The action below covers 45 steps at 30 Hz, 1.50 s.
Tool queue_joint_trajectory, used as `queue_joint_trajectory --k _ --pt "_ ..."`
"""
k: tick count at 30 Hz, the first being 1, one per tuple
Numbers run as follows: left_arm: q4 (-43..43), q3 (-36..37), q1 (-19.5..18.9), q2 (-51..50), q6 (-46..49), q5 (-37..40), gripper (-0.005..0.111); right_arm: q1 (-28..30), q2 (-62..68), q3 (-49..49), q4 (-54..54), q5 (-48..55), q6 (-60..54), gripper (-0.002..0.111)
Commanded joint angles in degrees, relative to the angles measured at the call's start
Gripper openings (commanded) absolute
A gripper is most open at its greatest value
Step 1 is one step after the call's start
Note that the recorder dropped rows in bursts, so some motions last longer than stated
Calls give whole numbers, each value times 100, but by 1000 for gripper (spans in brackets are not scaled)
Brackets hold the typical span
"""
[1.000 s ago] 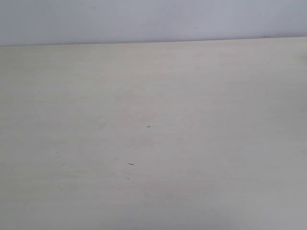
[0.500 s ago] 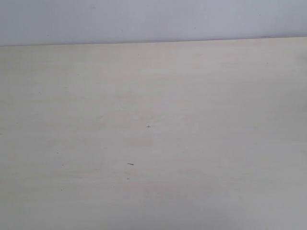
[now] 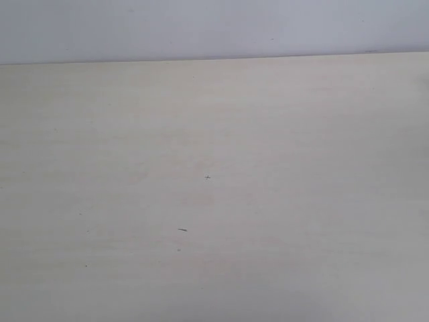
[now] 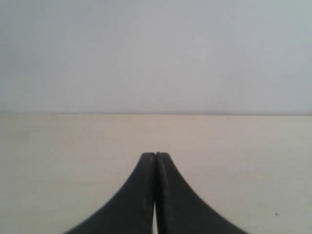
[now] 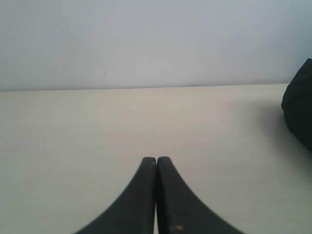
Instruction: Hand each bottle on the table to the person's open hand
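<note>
We found the left gripper held low over the table, reaching out level toward the pale wall at the table's far edge. Its two black jaws were clenched flat against each other along their whole visible length, with nothing between them. The right gripper sat in the same pose, low and level and aimed at the far edge, its jaws likewise pressed together on nothing. At the edge of the right wrist view a dark rounded shape stood on the table and cast a soft shadow; we could not tell what it was. The exterior view gave us bare beige table with a tiny speck and a short dark mark nearer the camera. No view showed us a bottle, so we could not tell its place or the way its long axis ran.
</note>
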<state>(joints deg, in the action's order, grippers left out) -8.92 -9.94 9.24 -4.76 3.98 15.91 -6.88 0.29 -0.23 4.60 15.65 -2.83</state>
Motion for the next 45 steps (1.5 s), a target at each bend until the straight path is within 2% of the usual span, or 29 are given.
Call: queue_joint_trajectory --k 1,7,14,18,24,45 --pt "-222 361 -9 30 178 -130 1 26 -29 23 -12 -28 -6 0" --pt "-222 994 -9 30 165 -263 1 26 -29 23 -12 -28 -6 0" --pt "-195 994 -9 116 192 -401 1 26 -29 23 -12 -28 -6 0" --pt "-195 994 -9 476 192 248 1 26 -29 23 -12 -28 -6 0" --pt "-183 994 -9 476 214 495 1 26 -29 23 -12 -28 -6 0" --pt "-183 994 -9 476 214 495 1 26 -29 23 -12 -28 -6 0"
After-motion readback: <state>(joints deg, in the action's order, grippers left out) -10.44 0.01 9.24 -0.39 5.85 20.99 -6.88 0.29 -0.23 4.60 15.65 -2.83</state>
